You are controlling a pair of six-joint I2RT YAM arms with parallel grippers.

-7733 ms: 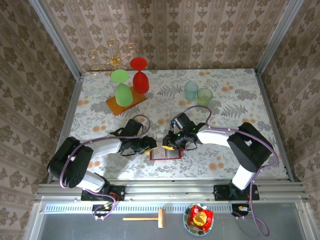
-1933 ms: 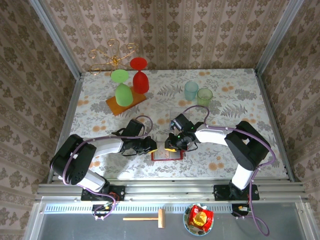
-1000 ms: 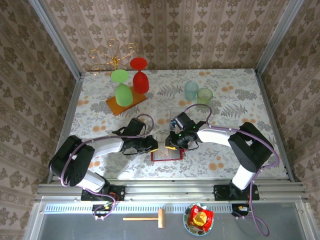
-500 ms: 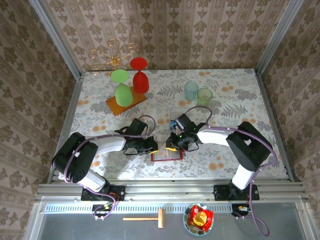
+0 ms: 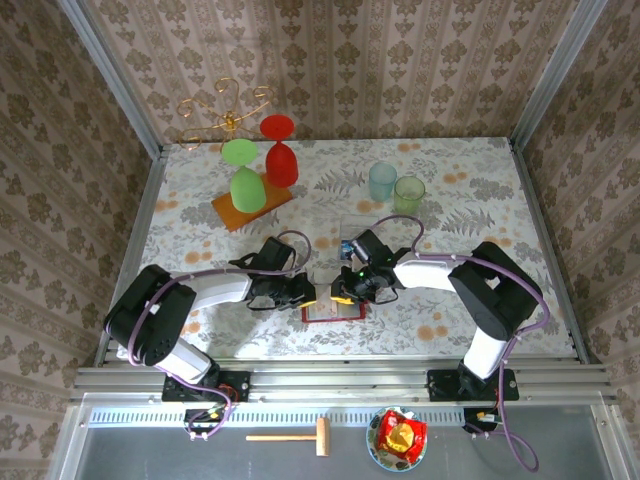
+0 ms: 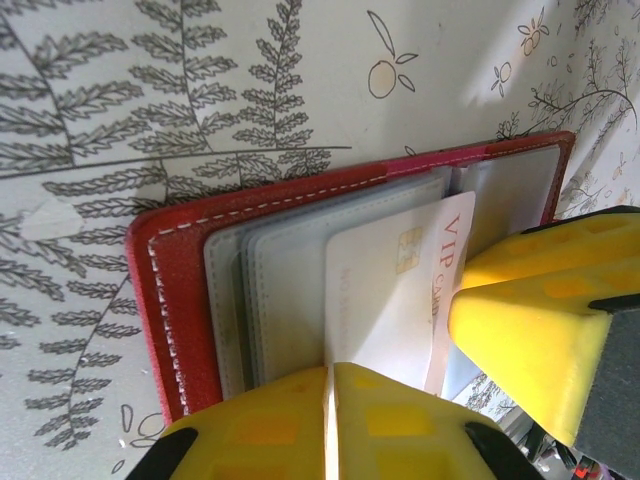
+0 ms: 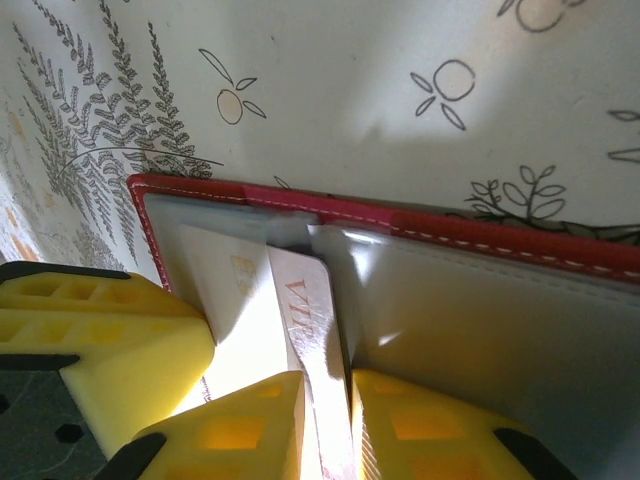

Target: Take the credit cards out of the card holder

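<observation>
- Centrally on the floral table (image 5: 480,200) the red card holder (image 6: 180,300) lies open; the grippers hide part of it;
- left gripper (image 6: 328,375): jaws pressed together against the pale VIP card (image 6: 385,300); whether they nip it is unclear;
- right gripper (image 7: 325,390): jaws part open around that card's printed end;
- pale VIP card: partly out of a grey pocket.

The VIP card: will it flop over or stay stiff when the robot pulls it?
Probably stiff: the pale VIP card sticks flat and straight out of the card holder. Likely light, since it looks very thin. Maybe slippery: its face looks smooth between the right gripper's fingers.
</observation>
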